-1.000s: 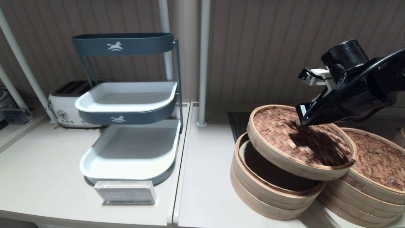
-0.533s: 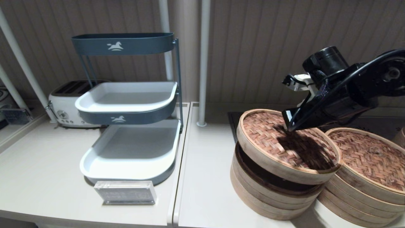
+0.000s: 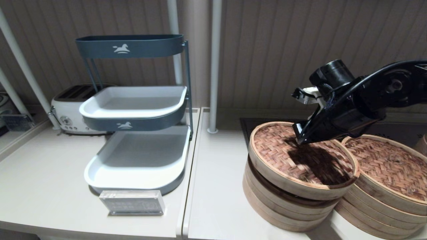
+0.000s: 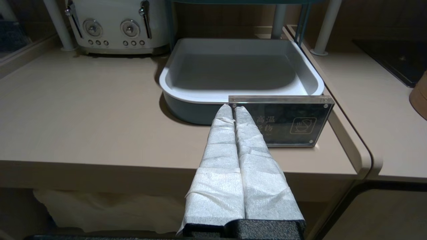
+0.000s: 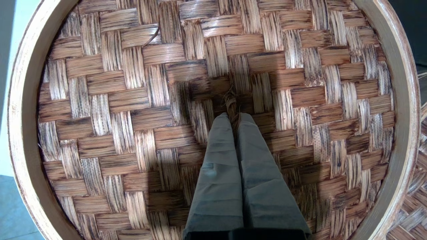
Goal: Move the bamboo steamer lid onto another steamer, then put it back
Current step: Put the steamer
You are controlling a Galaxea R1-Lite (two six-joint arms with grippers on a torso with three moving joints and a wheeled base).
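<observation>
The bamboo steamer lid (image 3: 277,156), tan herringbone weave in a pale hoop, hangs slightly tilted just over the left bamboo stack (image 3: 267,203), covering its opening with a thin dark gap at the left side. My right gripper (image 3: 298,140) is shut on the lid's small centre loop (image 5: 230,101); the woven top of the lid (image 5: 133,100) fills the right wrist view around the gripper (image 5: 234,115). The other steamer (image 3: 390,166), with a darker reddish lid, stands close on the right. My left gripper (image 4: 233,107) is shut on nothing, low before the counter's front edge.
A blue-and-white tiered tray rack (image 3: 133,103) and a white toaster (image 3: 66,110) stand at the left. An acrylic sign (image 3: 132,202) sits before the bottom tray (image 4: 240,66). A white pole (image 3: 213,66) rises at the counter's middle, and a black cooktop (image 3: 253,128) lies behind the steamers.
My right gripper has carried the lid left and down, from tilted slightly higher and only partly over the left stack to almost level over it, closing off its open inside.
</observation>
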